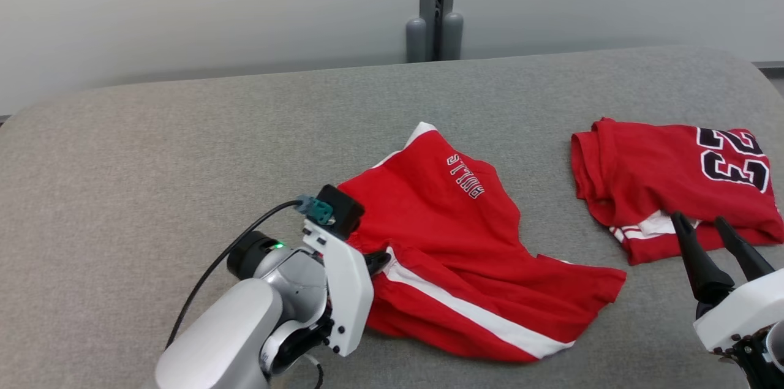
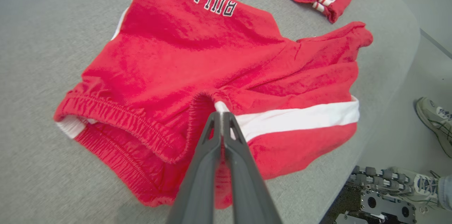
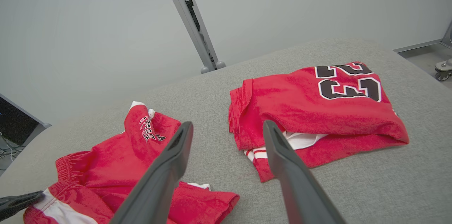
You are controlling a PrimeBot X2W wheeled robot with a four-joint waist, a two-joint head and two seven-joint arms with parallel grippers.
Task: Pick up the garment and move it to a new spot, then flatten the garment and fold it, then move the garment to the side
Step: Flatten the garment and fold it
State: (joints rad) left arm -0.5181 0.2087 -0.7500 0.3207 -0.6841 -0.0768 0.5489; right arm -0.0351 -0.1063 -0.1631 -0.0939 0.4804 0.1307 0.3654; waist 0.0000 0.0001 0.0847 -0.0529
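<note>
Status on the grey tabletop (image 1: 184,150): red shorts (image 1: 465,236) lie rumpled near the middle, one leg twisted over, "BULLS" print facing up, nothing flattened or folded. Red jersey (image 1: 661,174) sits well apart at my right, folded into a block with the number on top. I read that one as finished, so the shorts are the garment in play.

My call: I'm at the first step, the pick. Shorts are lifted only at the pinched waistband edge; the rest of the cloth looks to rest on the tabletop. Left to do: carry to a new spot, flatten, fold, move aside.

Left tool (image 2: 221,114): jaws fully together, pinching the shorts at the waistband (image 2: 116,114) edge, right where the white side stripe (image 2: 300,120) starts. Thin bite, just a fold of cloth between the tips, so it could slip on the lift.

Right tool (image 1: 698,219): jaws wide apart, holding nothing, hovering at the near edge of the jersey. Can't tell for sure whether the tips touch cloth; the right wrist view suggests not.
</note>
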